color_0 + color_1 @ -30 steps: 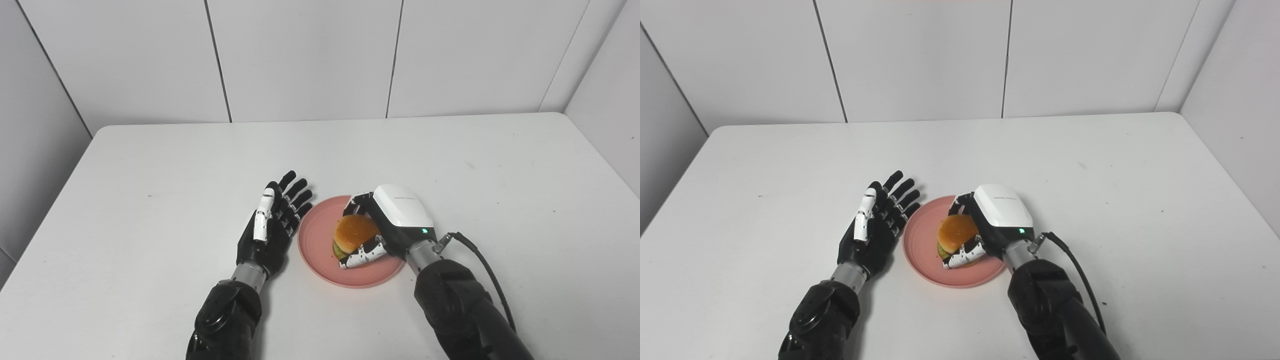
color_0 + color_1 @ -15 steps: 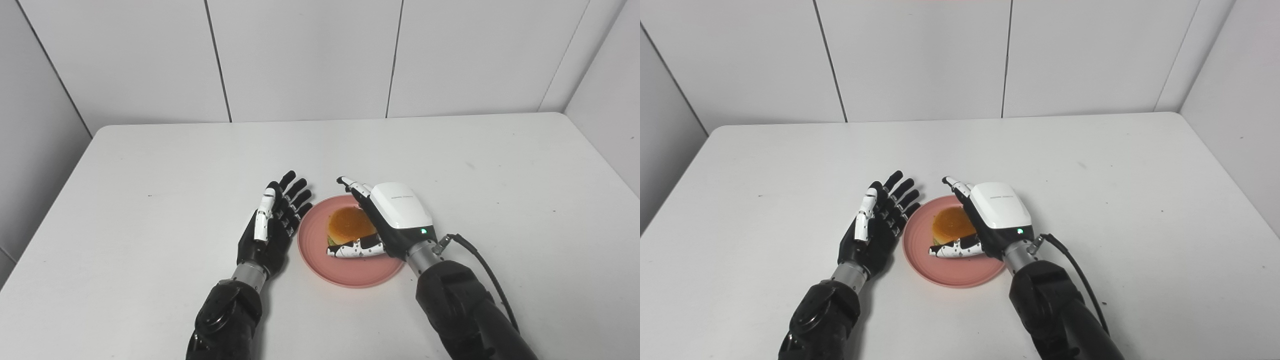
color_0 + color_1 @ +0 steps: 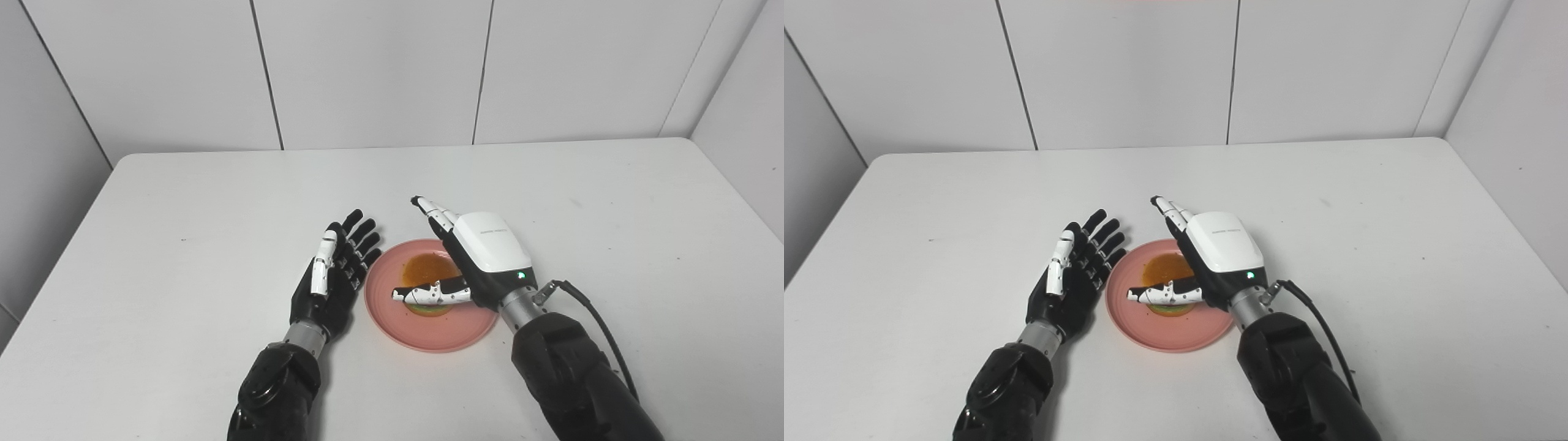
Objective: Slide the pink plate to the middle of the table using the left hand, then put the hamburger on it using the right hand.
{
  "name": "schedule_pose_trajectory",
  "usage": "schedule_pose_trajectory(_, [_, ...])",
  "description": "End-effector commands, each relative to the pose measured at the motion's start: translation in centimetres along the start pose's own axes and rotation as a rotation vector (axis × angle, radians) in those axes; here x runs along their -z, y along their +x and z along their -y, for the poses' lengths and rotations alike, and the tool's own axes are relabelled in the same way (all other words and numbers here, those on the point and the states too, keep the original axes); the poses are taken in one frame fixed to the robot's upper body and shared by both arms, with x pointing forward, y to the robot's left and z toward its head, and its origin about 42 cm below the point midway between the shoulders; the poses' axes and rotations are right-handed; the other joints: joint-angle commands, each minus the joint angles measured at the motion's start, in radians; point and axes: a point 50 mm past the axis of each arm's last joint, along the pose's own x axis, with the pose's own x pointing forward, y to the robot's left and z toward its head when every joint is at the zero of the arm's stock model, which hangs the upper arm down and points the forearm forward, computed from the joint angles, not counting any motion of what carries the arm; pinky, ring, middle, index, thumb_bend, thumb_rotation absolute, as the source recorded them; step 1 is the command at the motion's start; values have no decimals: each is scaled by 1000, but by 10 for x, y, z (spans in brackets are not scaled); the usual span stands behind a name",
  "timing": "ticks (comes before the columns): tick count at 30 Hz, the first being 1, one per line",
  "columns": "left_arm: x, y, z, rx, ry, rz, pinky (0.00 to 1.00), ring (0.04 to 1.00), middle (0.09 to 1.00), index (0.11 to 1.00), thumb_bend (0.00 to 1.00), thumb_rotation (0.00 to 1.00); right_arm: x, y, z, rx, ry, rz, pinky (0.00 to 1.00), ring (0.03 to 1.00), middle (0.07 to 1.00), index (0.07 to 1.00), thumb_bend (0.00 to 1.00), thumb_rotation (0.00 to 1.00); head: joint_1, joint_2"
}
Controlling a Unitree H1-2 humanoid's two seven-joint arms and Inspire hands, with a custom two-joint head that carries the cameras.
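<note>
The pink plate (image 3: 429, 334) lies near the middle of the white table, toward the front. On it rests the hamburger (image 3: 427, 271), its orange-brown bun up and a green edge showing below. My right hand (image 3: 474, 257) hovers over the burger, open, fingers stretched toward the back and thumb crossing in front of the bun, holding nothing. My left hand (image 3: 334, 277) stands open just left of the plate's rim, palm facing the plate, fingers spread; whether it touches the rim I cannot tell.
The white table (image 3: 184, 202) is bordered by white wall panels at the back and on both sides. A black cable (image 3: 597, 331) loops off my right wrist.
My right hand has let go of the hamburger, spread its fingers and lifted slightly. The burger now sits on the plate. The left hand has stayed put.
</note>
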Motion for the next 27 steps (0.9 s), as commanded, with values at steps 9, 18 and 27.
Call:
schedule_pose_trajectory(9, [-17,-19,-1,-59,173,48,919,905,922,922,366,1000,0,-16,37,253,424,49,832,945,996,1000,810,969,-10,-4])
schedule_pose_trajectory(18, [-34,-41,3,-42,355,188,999,984,995,987,358,1000,39,-41,2,346,850,-19,977,999,1000,1000,671,1000,-24,-3])
schedule_pose_trajectory(27, [-30,-58,-9,-38,430,241,1000,1000,1000,1000,392,1000,43,-62,-28,363,915,-93,988,1000,1000,1000,558,1000,-52,-2])
